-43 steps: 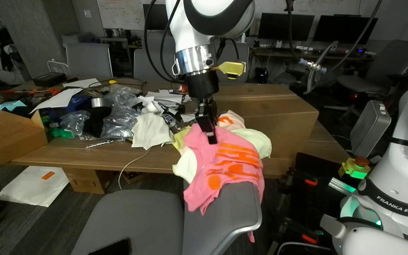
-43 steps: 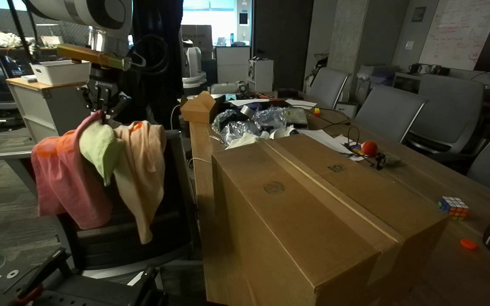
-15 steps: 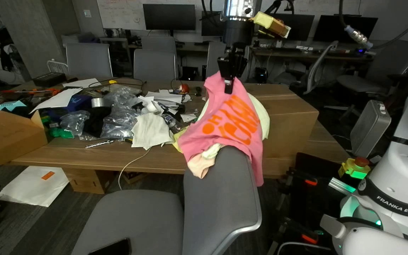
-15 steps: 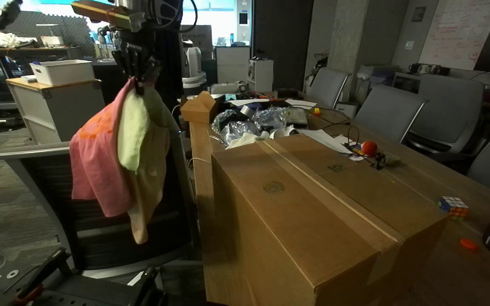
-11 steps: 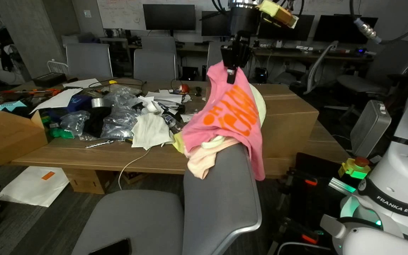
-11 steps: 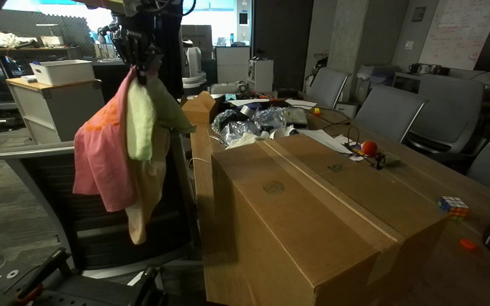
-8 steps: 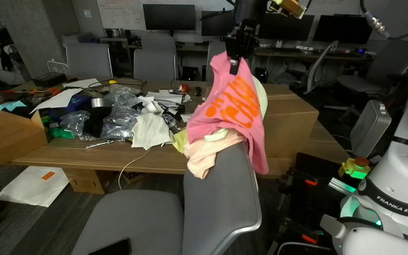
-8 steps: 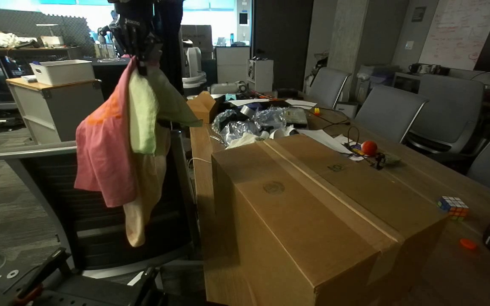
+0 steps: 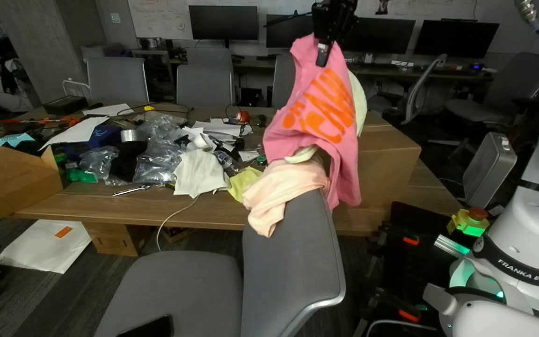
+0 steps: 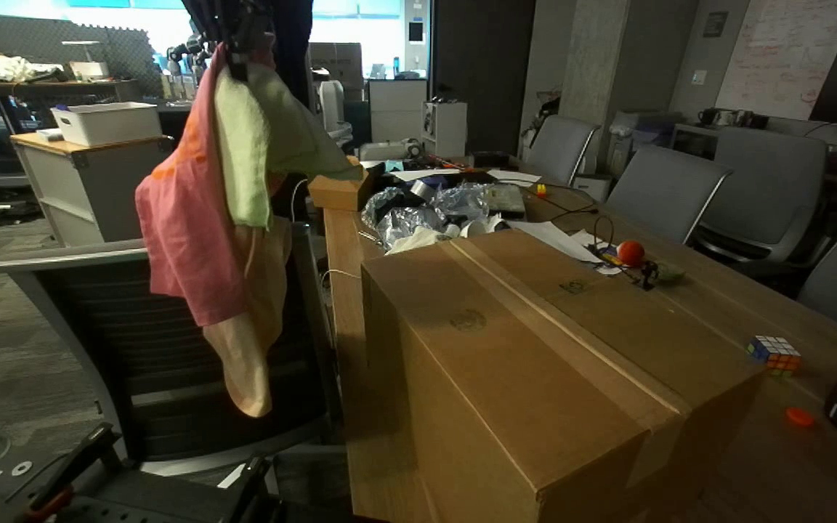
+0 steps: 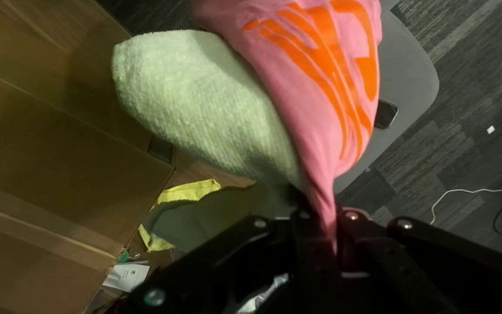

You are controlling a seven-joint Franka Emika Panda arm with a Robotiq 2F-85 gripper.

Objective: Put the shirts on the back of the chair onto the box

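Observation:
My gripper point(image 9: 324, 51) is shut on a bunched fold of the pink shirt point(image 9: 318, 107) with orange lettering. It holds it above the chair back point(image 9: 293, 252); the pinch also shows in the wrist view point(image 11: 327, 222). A pale green garment point(image 10: 244, 145) hangs with it from the gripper, also visible in the wrist view point(image 11: 198, 96). A peach shirt point(image 9: 279, 192) is draped over the top of the chair back, close under the pink shirt's hem; whether they touch I cannot tell. The large closed cardboard box point(image 10: 476, 327) stands on the table beside the chair.
A yellow cloth point(image 9: 244, 181) and a white cloth point(image 9: 200, 173) lie near the table edge, with plastic bags and clutter beyond. A puzzle cube point(image 10: 774, 354) stands past the box. A phone point(image 9: 148, 327) lies on the chair seat.
My gripper has risen from the chair back, lifting the pink shirt and pale green garment up and slightly towards the box. The peach shirt is uncovered and still on the chair.

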